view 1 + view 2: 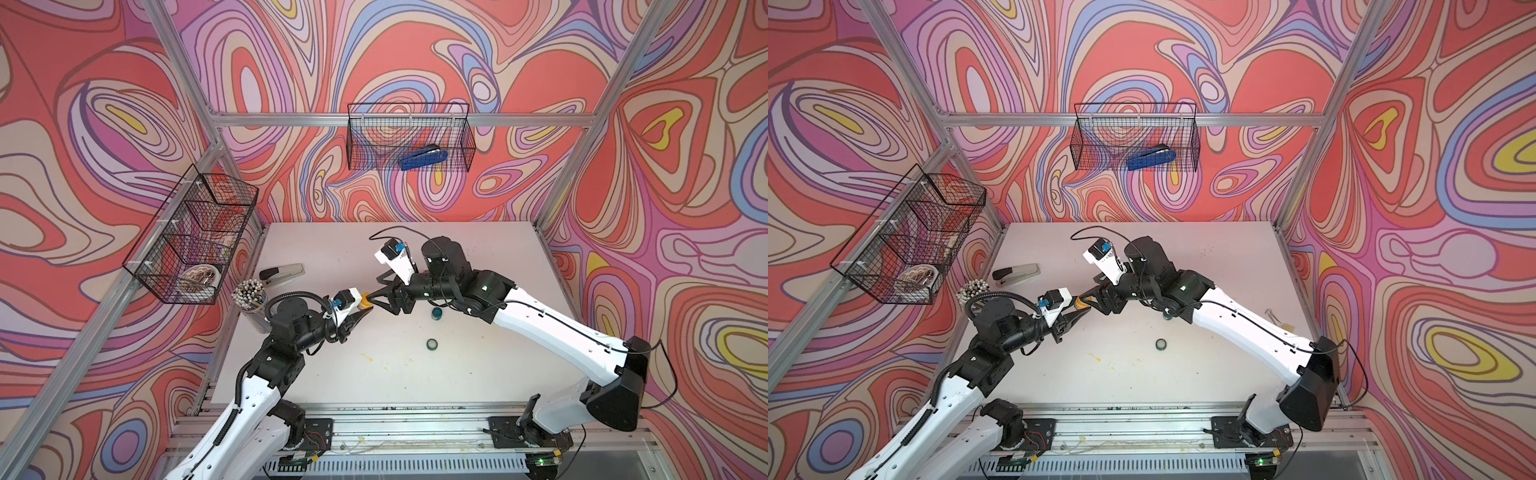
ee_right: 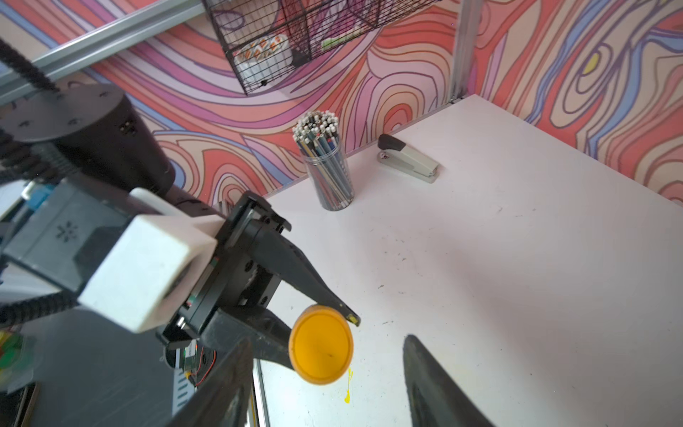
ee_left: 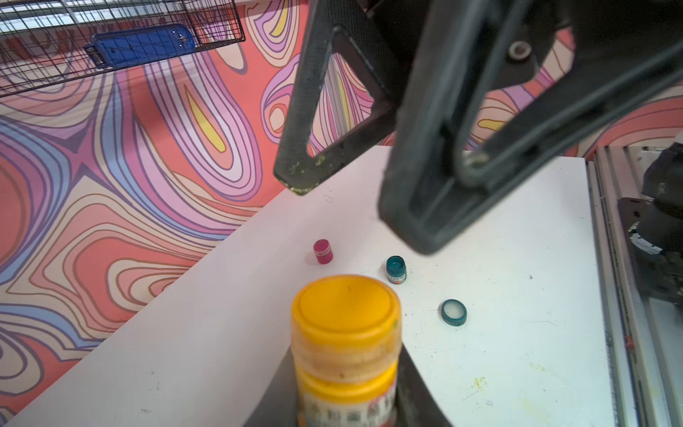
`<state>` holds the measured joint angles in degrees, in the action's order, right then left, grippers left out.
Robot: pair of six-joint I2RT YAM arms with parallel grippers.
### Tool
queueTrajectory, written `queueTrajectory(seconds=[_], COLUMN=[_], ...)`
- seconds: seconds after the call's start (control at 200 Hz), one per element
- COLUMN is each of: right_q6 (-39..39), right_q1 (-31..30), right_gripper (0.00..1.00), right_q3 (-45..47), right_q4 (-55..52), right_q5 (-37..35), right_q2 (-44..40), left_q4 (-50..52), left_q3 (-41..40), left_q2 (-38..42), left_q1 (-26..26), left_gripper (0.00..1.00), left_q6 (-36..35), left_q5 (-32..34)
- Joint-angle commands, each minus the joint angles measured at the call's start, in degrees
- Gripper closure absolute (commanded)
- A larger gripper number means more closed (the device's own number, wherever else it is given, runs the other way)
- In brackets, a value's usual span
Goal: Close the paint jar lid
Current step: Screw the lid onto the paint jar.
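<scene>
Swirl-print walls, white table (image 1: 457, 374). In both top views the left gripper (image 1: 360, 311) holds the yellow paint jar (image 1: 366, 301) over the table's middle, w/ the right gripper (image 1: 376, 292) facing it, very near; contact is too small to judge there.

Left wrist view: the left jaws pinch the jar body, and the yellow lid (image 3: 345, 307) sits on the neck. The right jaws are spread and hang clear of the lid. A pale band of neck shows under it, so prob not fully threaded.

Right wrist view: the lid is lined up btwn the spread right jaws, untouched.

Step, I'd say: gripping for a tightening turn. Next you need to close square on the lid rim, then twist while the left holds firm.
</scene>
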<state>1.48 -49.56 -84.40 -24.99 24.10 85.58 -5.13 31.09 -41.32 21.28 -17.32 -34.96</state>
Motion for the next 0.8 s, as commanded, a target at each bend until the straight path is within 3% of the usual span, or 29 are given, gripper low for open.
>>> queueTrajectory(seconds=[0.0, 0.311, 0.716, 0.796], right_q6=[-3.41, -3.18, -2.27, -1.71], right_q1=[0.15, 0.08, 0.13, 0.16], right_gripper=[0.38, 0.38, 0.52, 0.5], right_q3=[-1.64, -2.7, -2.35, -1.91], right_q4=[-1.63, -2.06, -2.0, -1.38], right_q5=[4.81, 5.67, 5.35, 5.19], right_q2=[1.99, 4.66, 5.12, 4.61], left_q4=[-0.41, -1.11, -1.4, -1.44], left_q3=[0.9, 0.53, 0.37, 0.37], left_q2=[0.59, 1.07, 1.26, 1.11], left_q1=[-0.57, -0.8, -1.08, -1.13], left_gripper=[0.76, 0.76, 0.76, 0.76], left_q6=[1.13, 1.12, 0.97, 0.97], left_q5=[-3.32, -2.97, -2.45, -2.44])
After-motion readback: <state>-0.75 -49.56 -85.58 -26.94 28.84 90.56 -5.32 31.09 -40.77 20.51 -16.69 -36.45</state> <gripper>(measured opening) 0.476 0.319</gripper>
